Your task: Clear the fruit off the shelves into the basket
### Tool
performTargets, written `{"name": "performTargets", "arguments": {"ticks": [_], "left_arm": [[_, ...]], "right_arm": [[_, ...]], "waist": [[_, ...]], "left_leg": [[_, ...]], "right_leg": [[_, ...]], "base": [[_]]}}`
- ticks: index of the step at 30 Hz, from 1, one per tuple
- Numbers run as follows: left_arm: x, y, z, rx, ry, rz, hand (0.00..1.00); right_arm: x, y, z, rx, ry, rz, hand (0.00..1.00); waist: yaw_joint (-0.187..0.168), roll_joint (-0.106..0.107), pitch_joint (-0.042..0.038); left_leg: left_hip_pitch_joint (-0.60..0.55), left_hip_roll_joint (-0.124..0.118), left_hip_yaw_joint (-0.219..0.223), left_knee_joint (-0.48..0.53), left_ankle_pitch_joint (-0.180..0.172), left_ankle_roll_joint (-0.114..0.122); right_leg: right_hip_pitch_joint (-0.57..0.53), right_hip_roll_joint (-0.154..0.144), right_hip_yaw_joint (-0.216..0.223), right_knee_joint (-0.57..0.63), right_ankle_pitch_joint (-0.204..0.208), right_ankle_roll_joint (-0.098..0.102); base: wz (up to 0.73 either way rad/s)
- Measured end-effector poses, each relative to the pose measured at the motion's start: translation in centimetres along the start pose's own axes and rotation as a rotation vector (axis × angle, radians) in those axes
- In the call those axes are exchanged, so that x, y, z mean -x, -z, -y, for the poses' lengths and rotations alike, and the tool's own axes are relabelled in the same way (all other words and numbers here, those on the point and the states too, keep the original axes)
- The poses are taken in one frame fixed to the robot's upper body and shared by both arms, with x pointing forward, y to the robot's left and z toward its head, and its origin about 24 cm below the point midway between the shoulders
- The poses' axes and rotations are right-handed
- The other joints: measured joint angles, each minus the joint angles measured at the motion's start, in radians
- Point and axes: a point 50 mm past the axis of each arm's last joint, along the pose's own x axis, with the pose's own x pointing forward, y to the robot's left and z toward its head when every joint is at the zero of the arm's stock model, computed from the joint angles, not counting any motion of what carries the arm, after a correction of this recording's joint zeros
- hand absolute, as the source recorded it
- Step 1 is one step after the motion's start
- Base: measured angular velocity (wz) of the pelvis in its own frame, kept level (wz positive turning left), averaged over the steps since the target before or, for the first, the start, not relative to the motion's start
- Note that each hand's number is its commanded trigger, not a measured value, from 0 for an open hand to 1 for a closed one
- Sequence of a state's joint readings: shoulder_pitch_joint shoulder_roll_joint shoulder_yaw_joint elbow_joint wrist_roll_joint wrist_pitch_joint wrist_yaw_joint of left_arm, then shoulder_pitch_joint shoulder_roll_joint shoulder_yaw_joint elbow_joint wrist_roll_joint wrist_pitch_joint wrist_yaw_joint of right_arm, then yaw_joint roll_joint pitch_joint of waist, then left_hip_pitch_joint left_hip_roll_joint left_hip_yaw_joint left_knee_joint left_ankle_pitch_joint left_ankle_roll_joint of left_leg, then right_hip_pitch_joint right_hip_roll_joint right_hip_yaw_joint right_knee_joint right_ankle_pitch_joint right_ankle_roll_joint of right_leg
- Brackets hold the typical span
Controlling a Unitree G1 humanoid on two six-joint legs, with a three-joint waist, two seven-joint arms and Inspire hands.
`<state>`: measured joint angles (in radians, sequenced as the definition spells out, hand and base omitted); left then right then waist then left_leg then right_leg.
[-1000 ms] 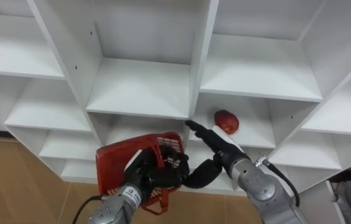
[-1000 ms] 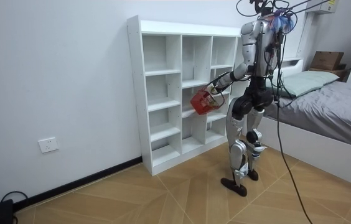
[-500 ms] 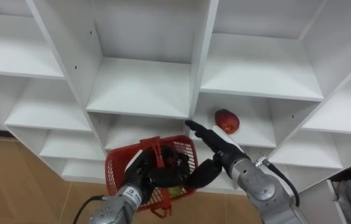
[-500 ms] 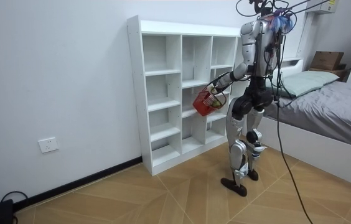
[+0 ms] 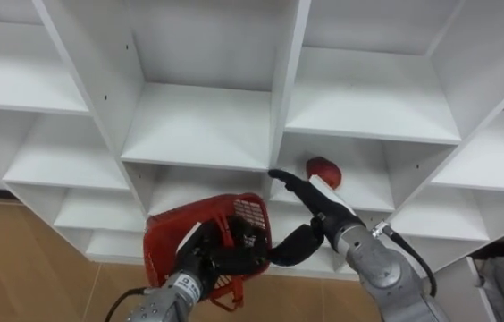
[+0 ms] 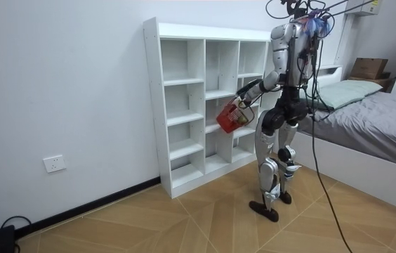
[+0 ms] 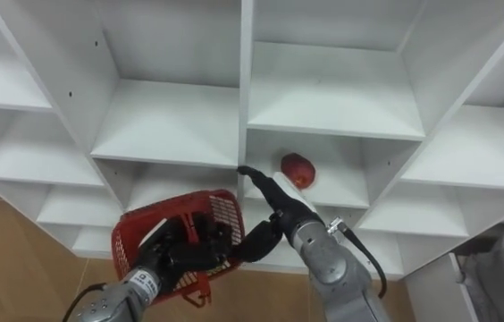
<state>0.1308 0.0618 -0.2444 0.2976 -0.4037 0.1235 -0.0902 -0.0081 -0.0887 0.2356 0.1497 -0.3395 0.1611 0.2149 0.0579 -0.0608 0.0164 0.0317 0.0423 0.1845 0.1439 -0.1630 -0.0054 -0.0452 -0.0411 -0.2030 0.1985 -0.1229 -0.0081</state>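
Observation:
A red apple (image 5: 323, 170) lies on a middle shelf of the white closet (image 5: 200, 125), in the compartment right of the centre divider. My right hand (image 5: 310, 199) is open, fingers straight and pointing up-left, just below and left of the apple (image 7: 298, 168) and apart from it. My left hand (image 5: 205, 258) is shut on the handle of a red plastic basket (image 5: 180, 237), held tilted in front of the lower shelves. What lies inside the basket is hidden. In the room view I stand upright facing the closet (image 6: 205, 98) with the basket (image 6: 227, 117) raised.
The other closet compartments in view hold nothing. A vertical divider (image 5: 288, 85) stands just left of the apple's compartment. Wooden floor (image 5: 20, 259) lies below on the left. In the room view a bed (image 6: 373, 119) stands behind me on the right.
The basket swung right and tipped open half a second ago, then swung back left. My right hand has edged slightly up toward the apple.

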Motion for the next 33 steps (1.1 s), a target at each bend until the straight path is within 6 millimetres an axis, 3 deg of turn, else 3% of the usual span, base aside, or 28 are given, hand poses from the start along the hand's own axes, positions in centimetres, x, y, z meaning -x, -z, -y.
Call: {"name": "performTargets", "arguments": {"ticks": [5,13,19,33], "left_arm": [[0.4,0.5,-2.2,0.039,-0.104,-0.016,1.0],[2.0,4.0,-5.0,0.158,-0.25,-0.13,1.0],[2.5,4.4,-5.9,0.184,-0.284,-0.136,1.0],[3.3,5.4,-6.5,0.206,-0.323,-0.16,1.0]], "right_arm": [[1.5,1.4,1.5,-0.048,0.103,-0.029,0.0],[2.5,2.6,3.7,-0.053,0.221,-0.069,0.0],[2.8,3.0,3.9,-0.059,0.245,-0.077,0.0],[3.3,3.5,4.2,-0.06,0.312,-0.08,0.0]], "waist": [[-0.002,0.001,-0.0035],[-0.02,0.001,-0.0093],[-0.024,0.004,-0.0151],[-0.029,0.005,-0.0151]], "left_leg": [[0.017,0.004,0.002,0.0,-0.006,-0.003],[0.027,0.006,0.006,-0.002,-0.011,-0.006],[0.033,0.006,0.006,-0.002,-0.011,-0.006],[0.035,0.007,0.006,0.0,-0.011,-0.006]], "right_leg": [[0.018,0.006,0.008,-0.01,0.0,0.0],[0.025,0.011,0.008,-0.013,0.0,0.0],[0.031,0.01,0.006,-0.013,0.0,0.0],[0.033,0.011,0.008,-0.012,0.0,0.0]], "base": [[-0.04],[0.0],[0.0],[0.0]]}}
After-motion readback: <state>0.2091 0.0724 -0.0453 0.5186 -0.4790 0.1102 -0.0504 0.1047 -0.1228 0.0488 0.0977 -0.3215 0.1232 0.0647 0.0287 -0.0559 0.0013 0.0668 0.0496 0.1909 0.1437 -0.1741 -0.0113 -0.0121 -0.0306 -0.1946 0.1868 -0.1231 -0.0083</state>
